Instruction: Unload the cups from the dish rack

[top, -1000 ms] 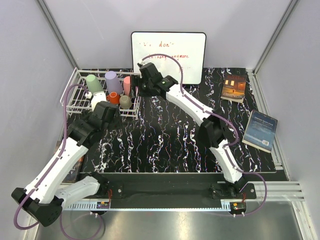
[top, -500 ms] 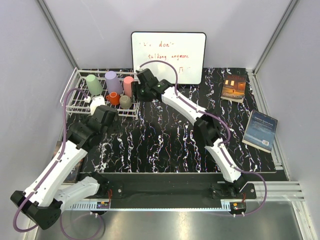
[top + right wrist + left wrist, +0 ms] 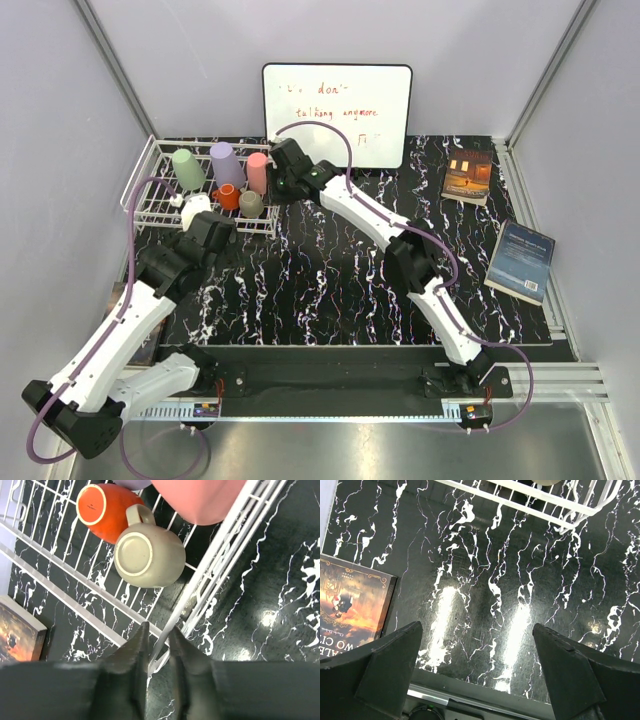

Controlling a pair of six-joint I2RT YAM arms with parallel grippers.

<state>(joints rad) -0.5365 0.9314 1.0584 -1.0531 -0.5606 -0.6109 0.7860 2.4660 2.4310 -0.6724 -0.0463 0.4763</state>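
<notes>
Grip check: my right pincer (image 3: 159, 630) sits at the near right corner of the dish rack (image 3: 225, 545), fingers narrow with a white rail wire running between them. Whether the pads actually bite the wire I cannot tell, the view is too tight. No cup in it. My guess at why: either the rail itself is the target, to steady or shift the rack, or the line is just low for a cup. All the cups I can see are inside the rack. The beige-grey cup (image 3: 150, 555) is just inside the rail, bottom up, with the orange cup (image 3: 107, 510) close beside it and a handle between the two. The pink cup (image 3: 200, 495) is against the right side wall, and the green cup (image 3: 187, 168) and lavender cup (image 3: 226, 163) are toward the far side. Bottoms up fits draining, so each likely needs a side grasp on the body. My left pincer (image 3: 482, 675) is spread wide, grasping nothing, over the bench (image 3: 330, 270) just outside the rack's near rail, probably parked out of the right arm's way. Edges: the rail stands between my right fingers and the nearest cup, so a reach must go over it, and the whiteboard (image 3: 337, 110) stands close behind. Room: marbled bench right of the rack, up to the two books (image 3: 520, 260); another book (image 3: 350, 610) lies near the left arm.
</notes>
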